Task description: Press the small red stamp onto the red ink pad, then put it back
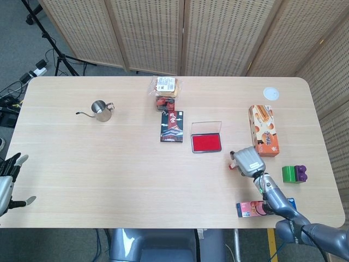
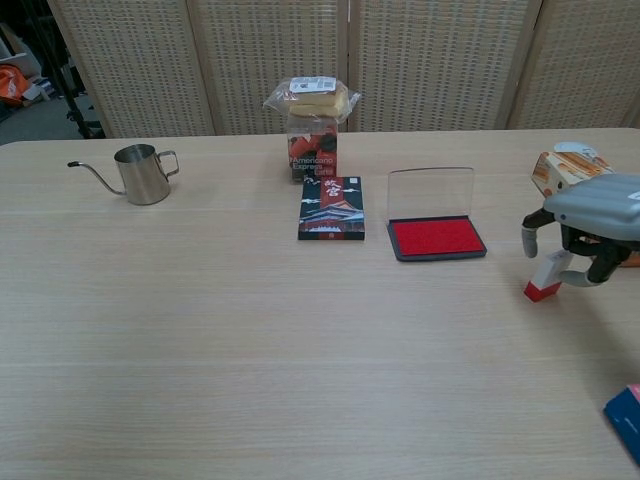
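The small red stamp [image 2: 543, 280] stands on the table with its red base down, right of the open red ink pad [image 2: 436, 238] and clear of it. My right hand [image 2: 592, 218] is low at the stamp's right side. One of its fingers [image 2: 528, 238] is lifted off the stamp on the left, while another still sits close behind it. From the head view the stamp [image 1: 232, 166] peeks out at the left edge of the right hand [image 1: 248, 160], below and right of the ink pad [image 1: 206, 142]. My left hand [image 1: 6, 183] hangs off the table's left edge, fingers spread, holding nothing.
An orange snack box [image 1: 264, 131] lies just beyond the right hand. Green and purple blocks [image 1: 294, 173] and a pink-blue packet [image 1: 251, 209] sit near the front right. A dark booklet [image 2: 331, 208], a bagged snack on a carton [image 2: 311, 130] and a steel kettle [image 2: 140, 173] stand further left.
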`<action>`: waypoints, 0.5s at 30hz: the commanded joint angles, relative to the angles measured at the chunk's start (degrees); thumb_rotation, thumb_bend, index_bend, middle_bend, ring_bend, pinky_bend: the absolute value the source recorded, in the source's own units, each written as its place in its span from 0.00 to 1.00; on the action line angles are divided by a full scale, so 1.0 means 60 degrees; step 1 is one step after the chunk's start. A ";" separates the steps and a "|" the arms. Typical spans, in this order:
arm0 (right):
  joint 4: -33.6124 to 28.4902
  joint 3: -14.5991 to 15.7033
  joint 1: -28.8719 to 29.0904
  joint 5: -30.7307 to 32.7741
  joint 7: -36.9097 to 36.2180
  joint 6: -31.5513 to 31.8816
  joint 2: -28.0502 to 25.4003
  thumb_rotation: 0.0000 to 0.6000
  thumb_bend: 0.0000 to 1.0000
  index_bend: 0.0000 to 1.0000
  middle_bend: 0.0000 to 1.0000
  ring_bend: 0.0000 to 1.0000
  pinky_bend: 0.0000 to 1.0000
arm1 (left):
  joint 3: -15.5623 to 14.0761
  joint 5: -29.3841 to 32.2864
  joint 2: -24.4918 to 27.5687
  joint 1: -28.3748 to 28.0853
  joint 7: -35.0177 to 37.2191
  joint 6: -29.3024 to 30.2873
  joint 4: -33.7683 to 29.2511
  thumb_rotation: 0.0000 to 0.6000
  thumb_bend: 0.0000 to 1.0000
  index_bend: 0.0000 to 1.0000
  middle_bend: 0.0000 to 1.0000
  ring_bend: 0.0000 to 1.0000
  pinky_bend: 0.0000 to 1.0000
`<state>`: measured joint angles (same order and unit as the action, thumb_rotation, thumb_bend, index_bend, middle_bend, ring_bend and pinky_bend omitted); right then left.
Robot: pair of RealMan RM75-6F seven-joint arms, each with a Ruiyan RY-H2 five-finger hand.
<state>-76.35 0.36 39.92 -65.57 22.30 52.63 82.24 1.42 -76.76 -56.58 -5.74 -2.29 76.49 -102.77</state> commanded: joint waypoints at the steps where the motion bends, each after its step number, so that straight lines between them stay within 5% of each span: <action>1: -0.0023 -0.0001 -0.0170 -0.0143 -0.0002 0.0226 0.0021 1.00 0.33 0.30 0.93 0.99 1.00 | 0.0001 -0.0033 -0.0007 0.0009 0.0030 0.0032 0.0005 1.00 0.01 0.00 0.00 0.00 0.00; 8: -0.0669 -0.0013 -0.0325 -0.0140 0.0244 0.0338 -0.0501 1.00 0.20 0.11 0.93 0.99 1.00 | -0.0005 -0.0106 0.0005 0.0031 0.0126 0.0092 0.0023 1.00 0.01 0.00 0.00 0.00 0.00; 12: -0.1881 0.0061 -0.0674 -0.0002 0.0389 0.0674 -0.1462 1.00 0.03 0.06 0.93 0.99 1.00 | -0.0040 -0.0258 0.0088 0.0088 0.0291 0.0199 -0.0006 1.00 0.01 0.00 0.00 0.00 0.00; 15: -0.2778 0.0124 -0.0956 0.0011 0.0322 0.0961 -0.2231 1.00 0.00 0.05 0.88 0.97 1.00 | -0.0070 -0.0395 0.0146 0.0136 0.0453 0.0289 0.0001 1.00 0.01 0.00 0.00 0.00 0.00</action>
<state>-88.74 0.71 36.01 -65.80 24.19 56.49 72.79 1.07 -78.90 -55.85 -5.05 0.18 78.04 -102.78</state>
